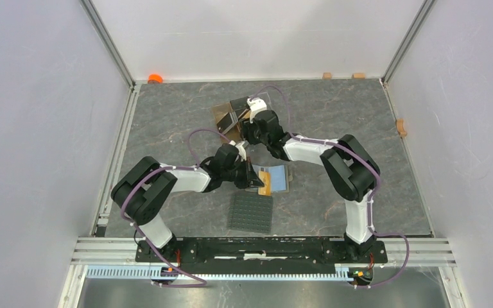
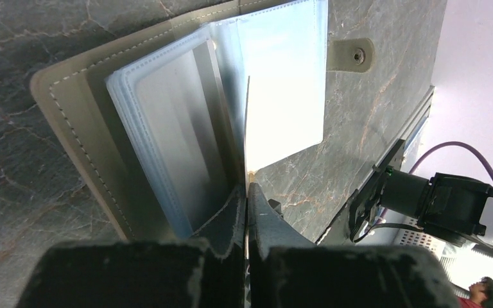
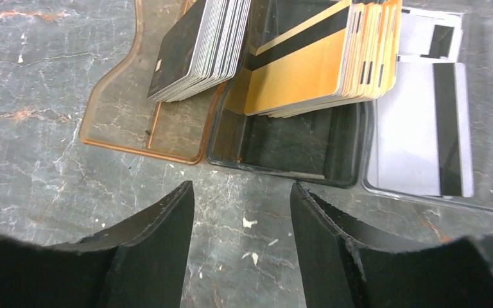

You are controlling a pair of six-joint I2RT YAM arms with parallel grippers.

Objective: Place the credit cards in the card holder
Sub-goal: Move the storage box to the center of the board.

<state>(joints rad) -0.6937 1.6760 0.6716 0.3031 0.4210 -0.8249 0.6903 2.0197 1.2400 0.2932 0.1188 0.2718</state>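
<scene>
Card holder (image 2: 77,122) lies open: stitched taupe cover, glossy clear rectangular pockets (image 2: 167,141).

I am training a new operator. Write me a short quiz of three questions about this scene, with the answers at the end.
1. True or false: the card holder lies closed, with its snap tab fastened.
2. In the right wrist view, which colour is the stack in the middle slot of the clear stand? A black, B gold-orange, C white-silver.
3. Do the right jaws hold a card?
Key: 1 false, it lies open with the tab loose. 2 B, the gold-orange cards. 3 No, they stand open and empty, short of the stand.
</scene>
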